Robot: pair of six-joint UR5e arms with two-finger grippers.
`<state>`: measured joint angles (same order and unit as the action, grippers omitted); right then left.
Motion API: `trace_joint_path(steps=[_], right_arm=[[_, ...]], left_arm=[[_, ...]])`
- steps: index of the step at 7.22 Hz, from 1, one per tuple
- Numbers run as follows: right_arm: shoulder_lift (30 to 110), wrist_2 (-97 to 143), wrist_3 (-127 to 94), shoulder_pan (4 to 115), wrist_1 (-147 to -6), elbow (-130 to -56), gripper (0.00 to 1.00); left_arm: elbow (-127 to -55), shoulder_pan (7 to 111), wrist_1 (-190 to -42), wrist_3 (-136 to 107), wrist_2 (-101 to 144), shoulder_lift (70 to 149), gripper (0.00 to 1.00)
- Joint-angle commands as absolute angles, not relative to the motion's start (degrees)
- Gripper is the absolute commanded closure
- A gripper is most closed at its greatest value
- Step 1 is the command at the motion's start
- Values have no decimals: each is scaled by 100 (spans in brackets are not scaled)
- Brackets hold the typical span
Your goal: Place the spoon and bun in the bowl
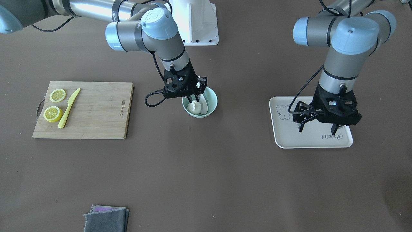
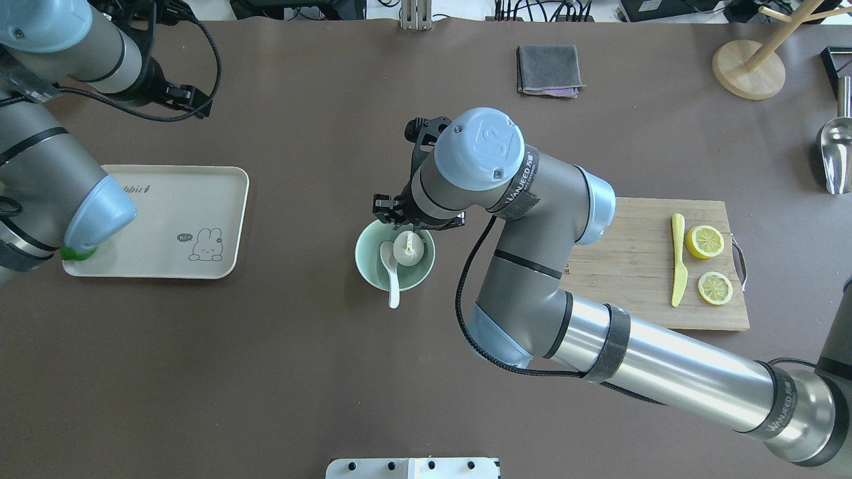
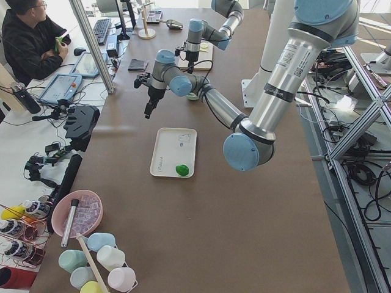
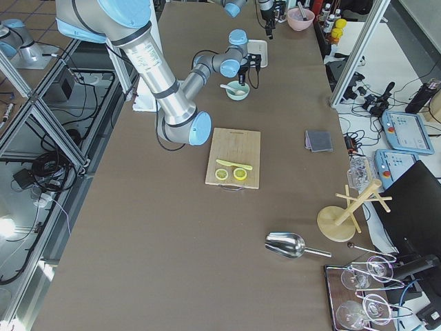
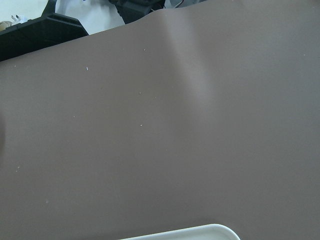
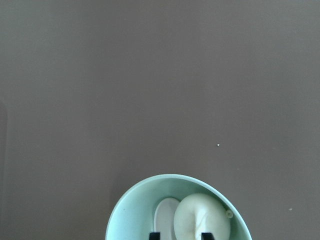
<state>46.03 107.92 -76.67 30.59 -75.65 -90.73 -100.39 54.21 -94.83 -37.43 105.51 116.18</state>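
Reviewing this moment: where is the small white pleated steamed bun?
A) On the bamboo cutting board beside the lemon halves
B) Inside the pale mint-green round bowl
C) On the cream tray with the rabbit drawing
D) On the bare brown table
B: the overhead view shows the white pleated steamed bun lying inside the pale mint-green round bowl, right beside the glossy white ceramic spoon.

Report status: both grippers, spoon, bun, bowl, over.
Left gripper open, empty, above tray. Right gripper over bowl, jaws open above bun. Both spoon and bun in bowl, handle over rim. No obstruction seen.
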Motion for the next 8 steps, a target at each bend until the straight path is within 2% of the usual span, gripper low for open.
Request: trace_joint_path(steps=[1,2,3,4,6,8], right_arm=[[4858,11168,-7508,3346,-8204,-9786,0],[5287,11728,-6749,3827,-8627,-10365,0],[6144,11812,-5610,4076,-8709,-11111,0],[6970,11934,-4885,4444,-8727,-11553,0],[7818,12541,-3838,5549,-8754,-11462,0],[8505,13300,-1742,6936,-8763,-10972,0]], left_arm=[[-10107,5432,-9449,-3308,10930,11497,2],[-10160,5527,-9431,-3192,11186,11392,2],[-10160,5685,-9413,-2947,11206,11338,2],[-10169,5913,-9378,-2753,11223,11294,2],[-10169,6753,-9352,-2733,12027,11049,2],[-10125,7615,-9343,-1328,12348,10454,2]])
